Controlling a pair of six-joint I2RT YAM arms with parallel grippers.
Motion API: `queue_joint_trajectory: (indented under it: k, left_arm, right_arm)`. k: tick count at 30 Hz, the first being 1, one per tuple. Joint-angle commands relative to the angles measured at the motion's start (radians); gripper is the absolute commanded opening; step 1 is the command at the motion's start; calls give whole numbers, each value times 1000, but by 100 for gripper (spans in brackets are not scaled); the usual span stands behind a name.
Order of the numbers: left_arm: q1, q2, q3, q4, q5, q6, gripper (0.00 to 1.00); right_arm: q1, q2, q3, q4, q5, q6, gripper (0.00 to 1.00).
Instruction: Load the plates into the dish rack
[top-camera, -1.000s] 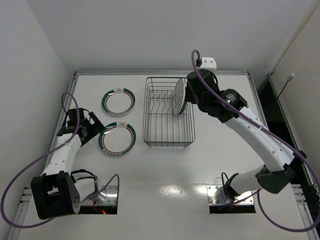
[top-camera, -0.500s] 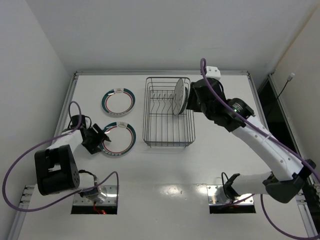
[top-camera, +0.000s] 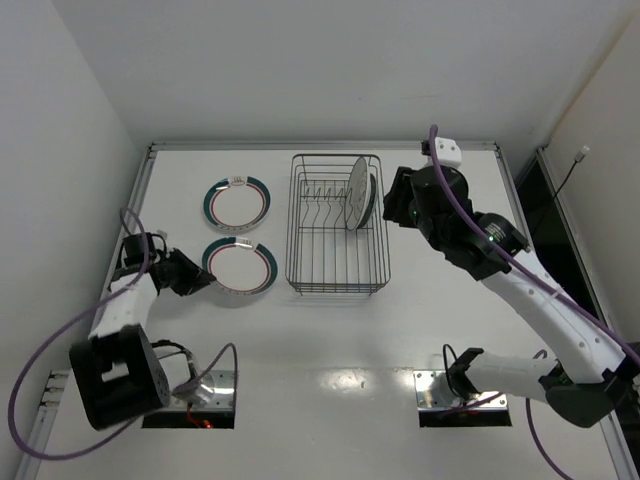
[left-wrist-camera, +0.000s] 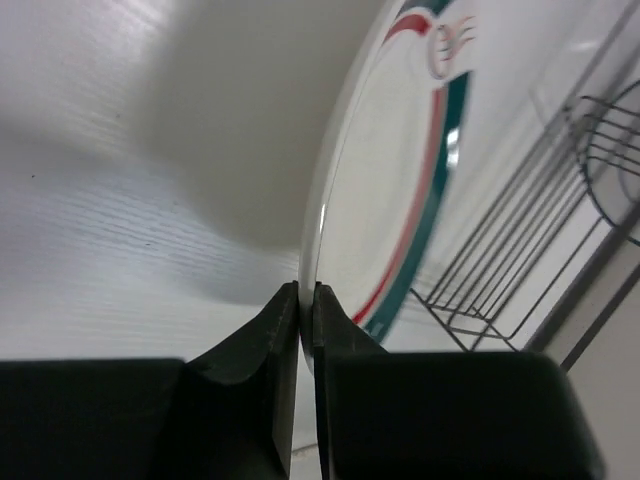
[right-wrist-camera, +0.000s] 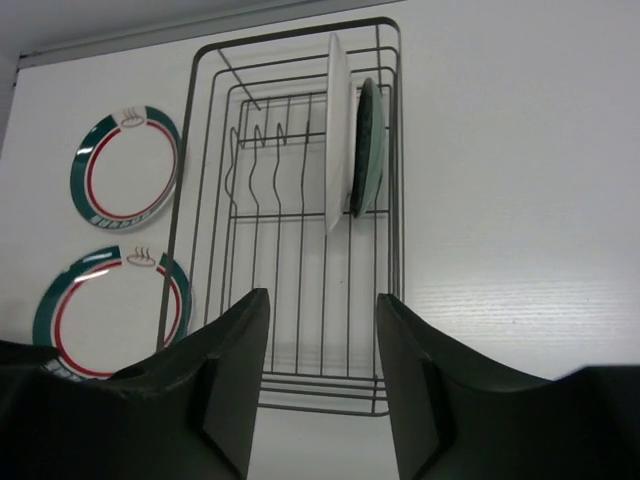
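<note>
A white plate with teal and red bands (top-camera: 242, 268) lies left of the dish rack (top-camera: 300, 262). My left gripper (top-camera: 202, 278) is shut on its left rim. In the left wrist view the rim sits pinched between the fingers (left-wrist-camera: 270, 330), and the plate (left-wrist-camera: 400, 190) stands tilted over its shadow. A second banded plate (top-camera: 237, 203) lies flat further back. A plain white plate (top-camera: 357, 192) and a smaller teal plate (top-camera: 372, 198) stand upright in the rack's right end. My right gripper (top-camera: 393, 207) hangs open and empty beside the rack's right side.
The right wrist view looks down on the rack (right-wrist-camera: 210, 170), with the white plate (right-wrist-camera: 337, 130), the teal plate (right-wrist-camera: 368, 140) and several free tines (right-wrist-camera: 262, 160) to their left. A raised rail (top-camera: 320, 146) borders the table's far edge, and a wall stands close on the left.
My left gripper swung in and shut on the near banded plate's rim, nudging it slightly right. My right arm drew back to the right, away from the plates in the rack.
</note>
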Motion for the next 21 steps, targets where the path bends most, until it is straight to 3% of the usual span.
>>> queue_joint_trajectory:
  k: [1,2,6,11,15,19,21]
  left_arm:
    - [-2,-209,19,-15,52,-52,0]
    - [-31,-246,46,-15,61,-92,0]
    - [-116,-381,138,-40,42,-140,0]
    - [-179,-404,233,-15,68,-106,0]
    - [-214,-414,281,34,121,-51,0]
    - [-232,-423,315,54,163,-26,0]
    - [-244,-423,267,158,284,-69,0]
  right_arm:
    - [-5,-92,-86,175,-84,-35,45]
    - [-5,-123,-168,230,-107,-35,61]
    - [-40,-200,-293,459,-302,-44,86]
    - [-72,-96,-324,573,-625,-24,89]
    - [-106,8,-379,757,-877,78,89]
    - [-115,76,-426,880,-1007,134,89]
    - [-124,97,-445,945,-1047,169,89]
